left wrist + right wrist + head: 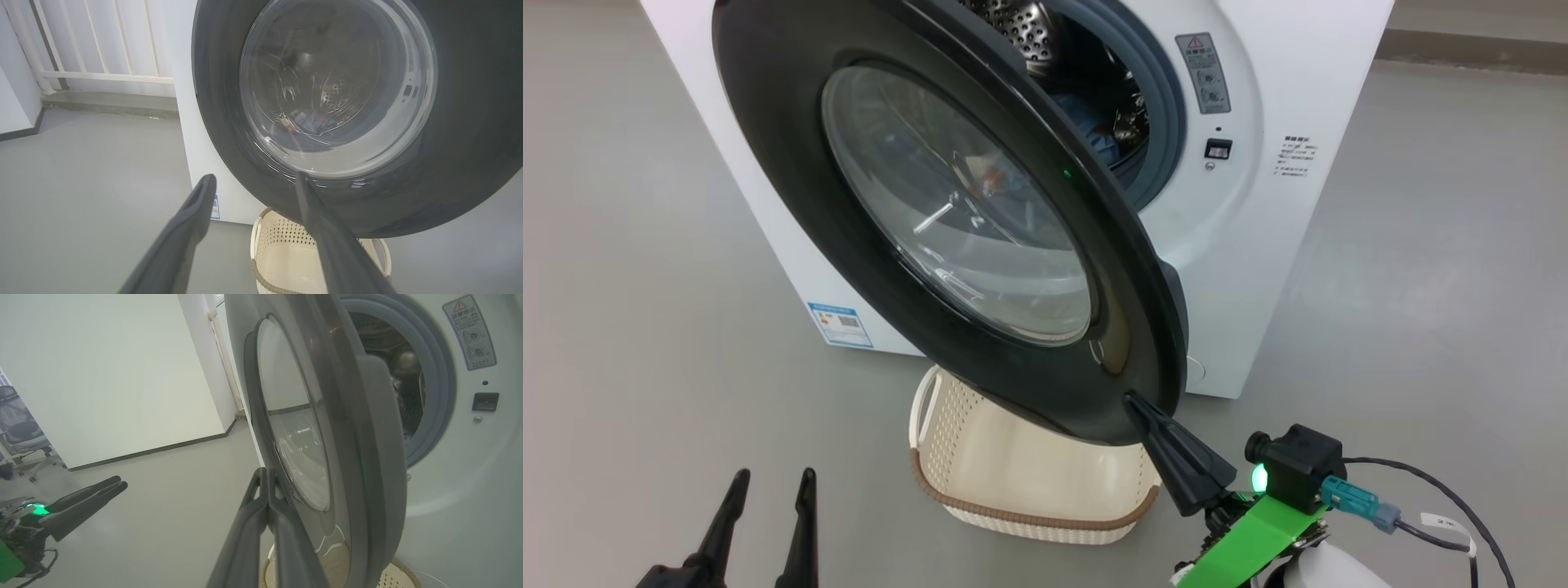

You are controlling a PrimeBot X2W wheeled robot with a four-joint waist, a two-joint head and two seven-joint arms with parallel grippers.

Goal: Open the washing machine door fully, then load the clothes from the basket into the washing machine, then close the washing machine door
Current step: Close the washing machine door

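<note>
The washing machine (1258, 245) stood on the grey floor (645, 367) toward its far edge, a white box with its round mouth, grey gasket (1168, 106) and steel drum (1021, 28) exposed. The washing machine door (956, 212) was the largest thing before the robot: a glossy black disc with a bulging clear window, hinged on the machine's left side and swung roughly halfway out, its free edge pointing toward the robot's right.

The basket (1029, 516), cream with a brown rim, sat on the floor just in front of the machine, partly under the door's lower edge, and looked empty. The clothes (1094, 135) showed as a patch of blue fabric low inside the drum, so loading seemed done and closing the door was the step in hand.

The right end effector (1135, 404) had its fingers pressed together, holding nothing, its tips apparently touching the door's outer face at the lower free edge. From there the door's face lay directly ahead and the mouth of the machine beyond it, so a push along the fingers should swing it shut. It was clearly the nearer arm. The left end effector (774, 475) hung spread wide and empty, well apart from the door, toward the floor's near left.
</note>
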